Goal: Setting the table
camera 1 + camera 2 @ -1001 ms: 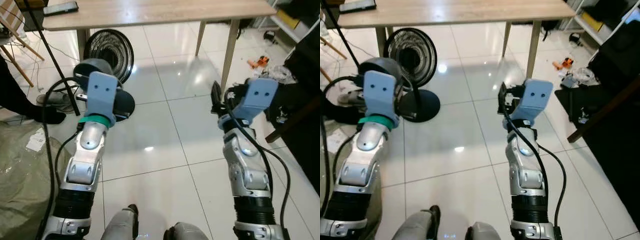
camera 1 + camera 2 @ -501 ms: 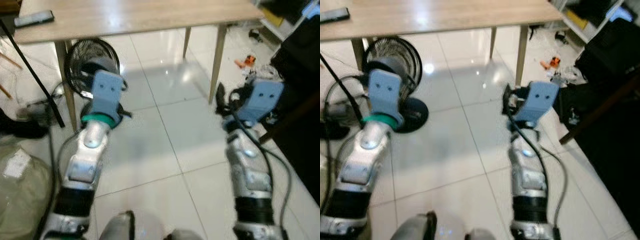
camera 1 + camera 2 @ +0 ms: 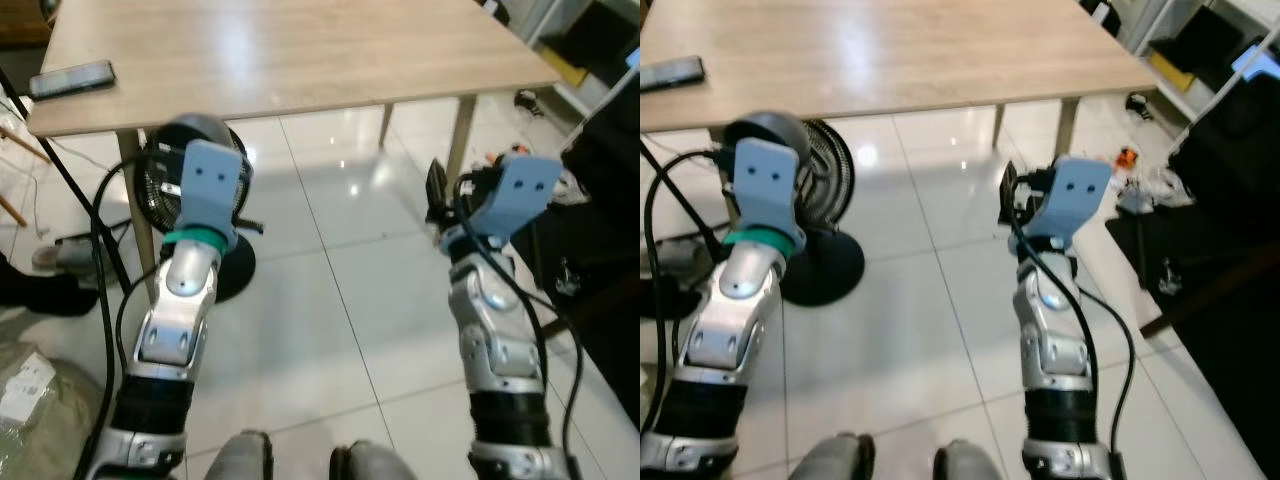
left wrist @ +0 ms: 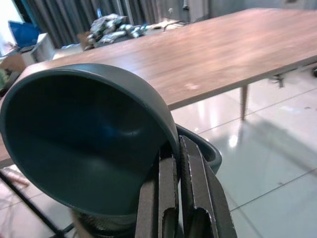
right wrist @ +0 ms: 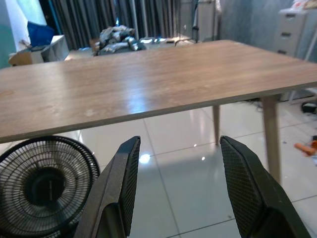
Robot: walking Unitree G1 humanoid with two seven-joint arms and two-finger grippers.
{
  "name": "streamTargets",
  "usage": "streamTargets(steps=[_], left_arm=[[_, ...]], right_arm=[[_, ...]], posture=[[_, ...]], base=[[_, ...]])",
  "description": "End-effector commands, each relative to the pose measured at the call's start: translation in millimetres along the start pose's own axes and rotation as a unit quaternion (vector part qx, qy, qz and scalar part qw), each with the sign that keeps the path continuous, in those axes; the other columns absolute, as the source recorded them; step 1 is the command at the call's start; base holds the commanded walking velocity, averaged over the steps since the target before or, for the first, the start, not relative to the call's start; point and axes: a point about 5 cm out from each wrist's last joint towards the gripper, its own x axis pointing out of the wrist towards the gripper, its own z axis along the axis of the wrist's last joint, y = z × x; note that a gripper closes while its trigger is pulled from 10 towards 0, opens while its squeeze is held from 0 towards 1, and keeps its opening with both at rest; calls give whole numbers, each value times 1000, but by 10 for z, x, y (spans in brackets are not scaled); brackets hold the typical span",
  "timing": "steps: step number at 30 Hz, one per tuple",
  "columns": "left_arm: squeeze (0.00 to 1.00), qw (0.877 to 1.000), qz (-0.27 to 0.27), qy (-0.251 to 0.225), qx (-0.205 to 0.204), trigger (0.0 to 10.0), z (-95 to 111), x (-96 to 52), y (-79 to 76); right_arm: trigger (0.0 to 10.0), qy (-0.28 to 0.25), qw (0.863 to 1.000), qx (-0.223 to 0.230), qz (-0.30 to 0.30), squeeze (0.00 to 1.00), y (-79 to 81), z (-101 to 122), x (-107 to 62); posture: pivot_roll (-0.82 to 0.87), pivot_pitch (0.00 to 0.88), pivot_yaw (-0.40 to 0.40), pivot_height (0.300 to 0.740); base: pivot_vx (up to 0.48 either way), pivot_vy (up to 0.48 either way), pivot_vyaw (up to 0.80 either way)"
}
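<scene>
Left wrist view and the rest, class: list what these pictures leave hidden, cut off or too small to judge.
- Bowl: in the left wrist view its underside is hidden behind its own wall and the left gripper.
- Fan: cut off by the picture's edge in the right wrist view; the bowl and the left gripper cover part of it in the eye views.
- Phone: too small to read its screen.

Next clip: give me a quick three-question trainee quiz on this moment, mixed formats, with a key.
1. True or false: the left hand is shut on the rim of a dark bowl.
2. Multiple choice: what lies on the wooden table? A) a plate B) a phone C) a fork
3. Fill in: beneath the table's edge, on the floor, stands a black ____.

Key: 1 true; 2 B; 3 fan. The right hand is open and holds nothing.
</scene>
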Motion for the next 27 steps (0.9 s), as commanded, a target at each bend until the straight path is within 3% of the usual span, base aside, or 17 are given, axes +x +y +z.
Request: streamTargets(steps=[1,17,27], left_arm=[[0,1000,-5,-2,-1,10000,5,-3,-35],[0,1000,-2,-10,3,10000,47,21,4],[0,1000,-2,-15,8,10000,62,41,26]], right_arm=[[10000,7,1000,4,-13,0,-70,-34,-17],[10000,5,1000,7,-15,0,-64,-31,-7],[10000,-2,999,2,-36,0,-165,-1,12]], posture=[[39,36,5,740],[47,42,8,740],[46,43,11,740]], base=[[480,0,0],[480,0,0],[480,0,0]])
